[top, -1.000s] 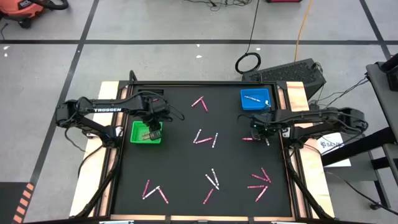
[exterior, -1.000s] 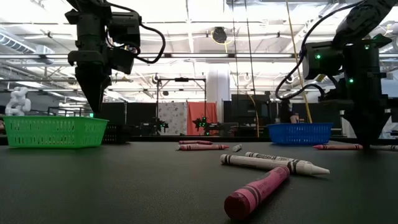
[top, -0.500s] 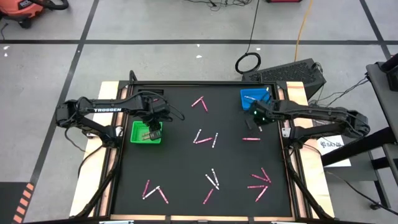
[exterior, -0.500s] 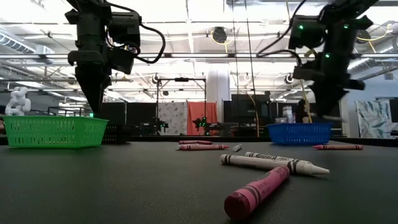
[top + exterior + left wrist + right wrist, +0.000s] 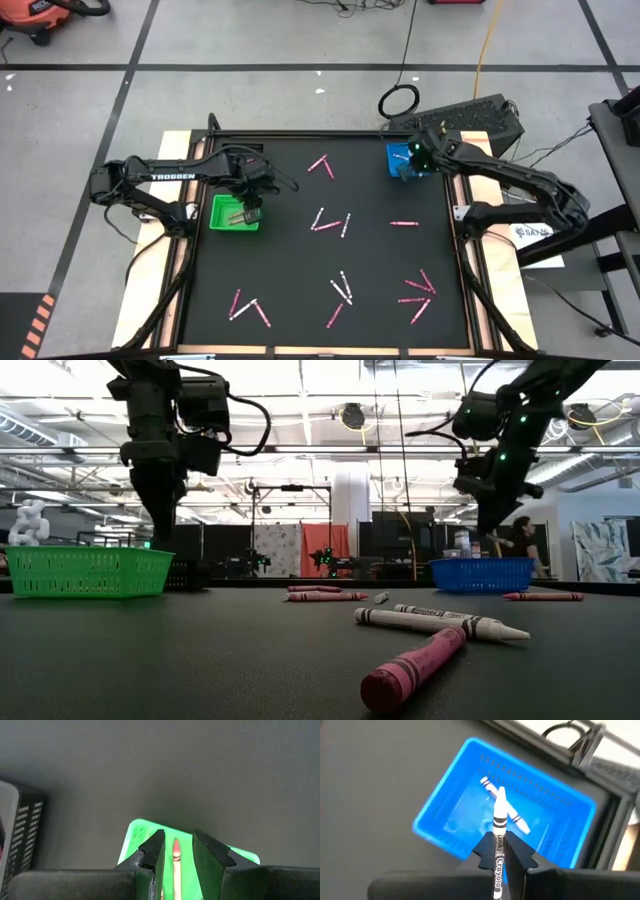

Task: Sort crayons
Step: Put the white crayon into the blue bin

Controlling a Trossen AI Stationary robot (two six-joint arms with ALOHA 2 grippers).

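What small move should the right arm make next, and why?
Probably open the jaws of the right gripper to drop the white paper-wrapped crayon. The jaws are shut on it above the blue plastic basket, where another white crayon already lies.

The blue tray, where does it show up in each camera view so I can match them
High view: blue tray at the mat's far right corner, under the right gripper.
Low view: at right, on the table's far edge.
Left wrist view: not in it.
Right wrist view: centre, below the held white crayon.
Shared landmark: the right gripper above the tray.
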